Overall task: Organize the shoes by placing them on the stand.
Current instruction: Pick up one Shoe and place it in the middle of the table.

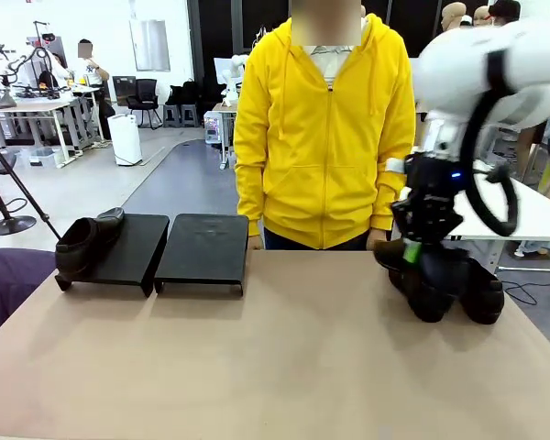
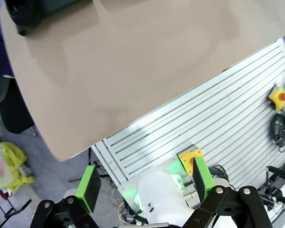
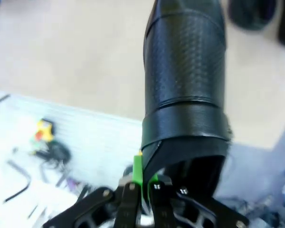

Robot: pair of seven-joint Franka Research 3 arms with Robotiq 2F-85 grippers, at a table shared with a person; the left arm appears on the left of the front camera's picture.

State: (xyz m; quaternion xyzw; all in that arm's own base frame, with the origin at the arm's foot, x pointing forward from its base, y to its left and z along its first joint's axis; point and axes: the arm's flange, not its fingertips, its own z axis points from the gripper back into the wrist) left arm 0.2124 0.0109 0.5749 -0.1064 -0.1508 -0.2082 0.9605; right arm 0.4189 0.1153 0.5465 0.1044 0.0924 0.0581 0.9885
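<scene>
Grained semi-gloss leather shoe (image 3: 185, 71), matte stand (image 1: 202, 247)

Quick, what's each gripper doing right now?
Left gripper: open, holding nothing.
Right gripper: closed on the rim of a black shoe.

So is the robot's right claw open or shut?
Shut. In the right wrist view the right gripper pinches the rim of a black shoe tight between its green pads.

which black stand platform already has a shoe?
The left flat black sloped platform: a glossy black leather loafer sits on its left half; the matching platform to its right holds none.
</scene>
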